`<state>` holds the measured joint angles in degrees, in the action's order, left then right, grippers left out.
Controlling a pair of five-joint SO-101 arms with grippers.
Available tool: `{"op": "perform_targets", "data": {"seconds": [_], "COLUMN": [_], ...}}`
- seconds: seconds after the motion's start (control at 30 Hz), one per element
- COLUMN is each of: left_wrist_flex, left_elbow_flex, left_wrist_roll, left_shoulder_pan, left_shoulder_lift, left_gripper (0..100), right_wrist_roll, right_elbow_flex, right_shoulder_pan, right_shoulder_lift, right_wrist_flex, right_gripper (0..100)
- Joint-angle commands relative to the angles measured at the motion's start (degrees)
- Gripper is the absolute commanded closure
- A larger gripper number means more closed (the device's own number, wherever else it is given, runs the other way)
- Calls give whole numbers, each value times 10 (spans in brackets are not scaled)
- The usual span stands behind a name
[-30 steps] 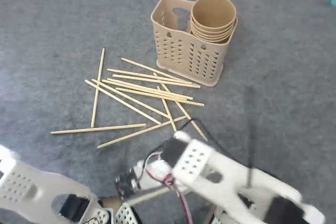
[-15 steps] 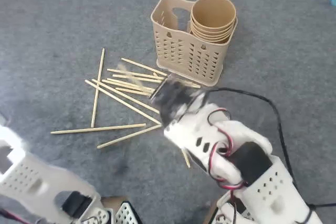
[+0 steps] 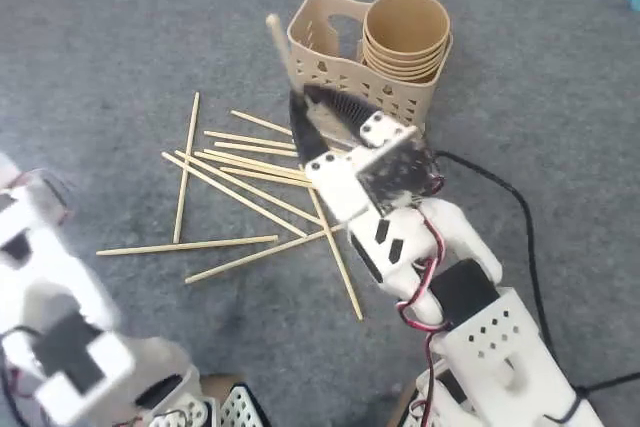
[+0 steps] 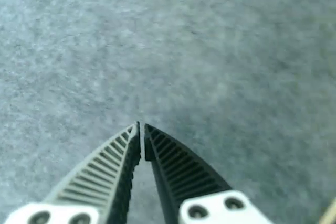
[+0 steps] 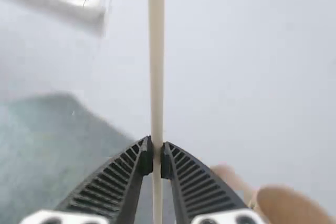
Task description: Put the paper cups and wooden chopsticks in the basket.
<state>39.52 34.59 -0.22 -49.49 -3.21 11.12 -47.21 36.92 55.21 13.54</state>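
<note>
Chopstick (image 5: pixel 156 51) sticks up, pinched tight in the right gripper (image 5: pixel 156 148), just beside the basket (image 3: pixel 310 9). It should go over the side without cups (image 3: pixel 405 22), then drop straight down, not tip out.

Grey carpet-like cover (image 3: pixel 120 57) over the whole table. Basket (image 3: pixel 350 107) stands on it, just past the right fingers (image 3: pixel 308 135). Loose chopsticks (image 3: pixel 250 172) lie flat and crossed, starting just beside those fingers and fanning out away from them. One chopstick (image 3: pixel 340 257) runs back under the arm behind them. Black cable (image 3: pixel 522 222) loops back along the arm. Left fingers (image 4: pixel 115 177) over grey carpet.
</note>
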Motion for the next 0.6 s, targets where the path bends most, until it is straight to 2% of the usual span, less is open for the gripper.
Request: {"op": "perform_targets", "data": {"seconds": [0.0, 0.1, 0.2, 0.37, 0.57], "left_wrist_flex": [-13, -15, -18, -66, -88], "left_elbow_flex": [81, 143, 193, 266, 314], "left_wrist_roll": [4, 4, 4, 2, 0], "left_shoulder_pan": [49, 76, 105, 127, 148], "left_shoulder_lift": [-110, -156, -203, -279, -339], "left_gripper": [986, 985, 985, 985, 983], "right_wrist_roll": [-4, -6, -10, -18, -117], "right_elbow_flex": [3, 5, 44, 162, 317], "right_shoulder_pan": [-35, -57, -77, -119, -167], "right_shoulder_lift": [-7, -64, -151, -308, -497], "right_wrist_flex": [-138, -252, -316, -327, -322], "right_gripper": [986, 986, 986, 989, 989]}}
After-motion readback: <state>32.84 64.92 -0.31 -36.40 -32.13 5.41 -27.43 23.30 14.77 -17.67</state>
